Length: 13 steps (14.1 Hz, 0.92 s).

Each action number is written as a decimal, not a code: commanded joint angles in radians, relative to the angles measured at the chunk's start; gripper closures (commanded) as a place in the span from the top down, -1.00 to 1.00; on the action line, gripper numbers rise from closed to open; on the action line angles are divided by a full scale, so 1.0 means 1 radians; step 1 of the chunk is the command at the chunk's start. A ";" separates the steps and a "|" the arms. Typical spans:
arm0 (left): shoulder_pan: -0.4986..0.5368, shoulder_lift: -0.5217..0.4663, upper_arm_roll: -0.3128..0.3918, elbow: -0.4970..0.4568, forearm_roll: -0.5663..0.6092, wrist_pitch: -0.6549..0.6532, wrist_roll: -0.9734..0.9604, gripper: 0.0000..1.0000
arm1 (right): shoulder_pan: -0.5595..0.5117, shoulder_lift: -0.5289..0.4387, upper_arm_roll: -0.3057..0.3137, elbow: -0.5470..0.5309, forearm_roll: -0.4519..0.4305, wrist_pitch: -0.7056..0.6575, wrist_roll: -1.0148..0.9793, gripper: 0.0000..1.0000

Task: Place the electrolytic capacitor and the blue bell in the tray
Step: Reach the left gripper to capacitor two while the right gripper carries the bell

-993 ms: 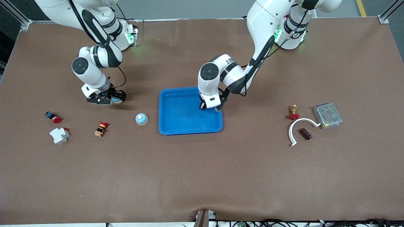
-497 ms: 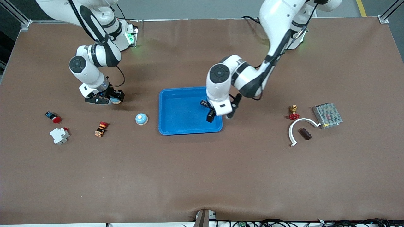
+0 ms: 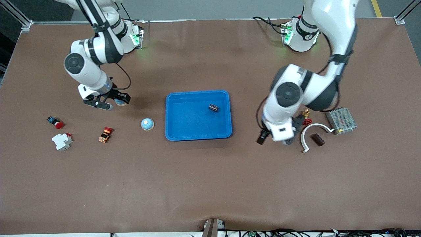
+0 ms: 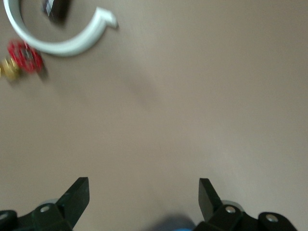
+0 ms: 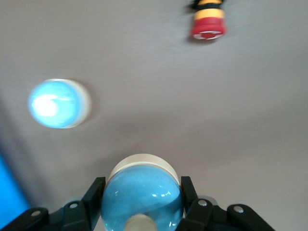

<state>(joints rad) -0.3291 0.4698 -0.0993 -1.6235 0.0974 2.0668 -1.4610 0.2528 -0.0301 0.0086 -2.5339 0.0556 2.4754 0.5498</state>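
Observation:
The blue tray [image 3: 184,133] lies at the table's middle. A small dark capacitor [image 3: 213,107] lies in it, toward the left arm's end. My right gripper [image 3: 111,102] is shut on a blue bell with a white base [image 3: 121,102], low over the table toward the right arm's end; the right wrist view shows the bell [image 5: 142,197] between the fingers [image 5: 94,192]. A second blue bell [image 3: 147,124] sits on the table beside the tray and also shows in the right wrist view [image 5: 57,103]. My left gripper [image 3: 274,140] is open and empty over bare table [image 4: 143,192].
A red push button [image 3: 56,122], a white breaker [image 3: 61,141] and an orange-red button [image 3: 105,134] lie toward the right arm's end. A brass valve [image 3: 306,117], a white curved piece [image 3: 303,143], a brown block [image 3: 318,139] and a metal power supply [image 3: 341,120] lie toward the left arm's end.
My left gripper let go of the capacitor in the tray, opened, and swung out toward the left arm's end. My right gripper closed on the bell and lifted it.

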 commanded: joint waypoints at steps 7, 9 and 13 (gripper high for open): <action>0.295 0.055 -0.013 -0.047 0.145 0.031 0.281 1.00 | 0.249 0.303 -0.005 0.363 0.009 -0.013 0.519 -1.00; 0.350 0.087 -0.013 -0.049 0.145 0.084 0.352 1.00 | 0.264 0.379 -0.005 0.444 0.009 -0.013 0.585 -1.00; 0.392 0.131 -0.014 -0.111 0.145 0.217 0.369 1.00 | 0.292 0.518 -0.005 0.584 0.007 -0.013 0.683 -1.00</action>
<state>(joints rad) 0.0570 0.5952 -0.1007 -1.6952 0.2205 2.2272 -1.0912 0.5225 0.4113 0.0146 -2.0406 0.0560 2.4772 1.1835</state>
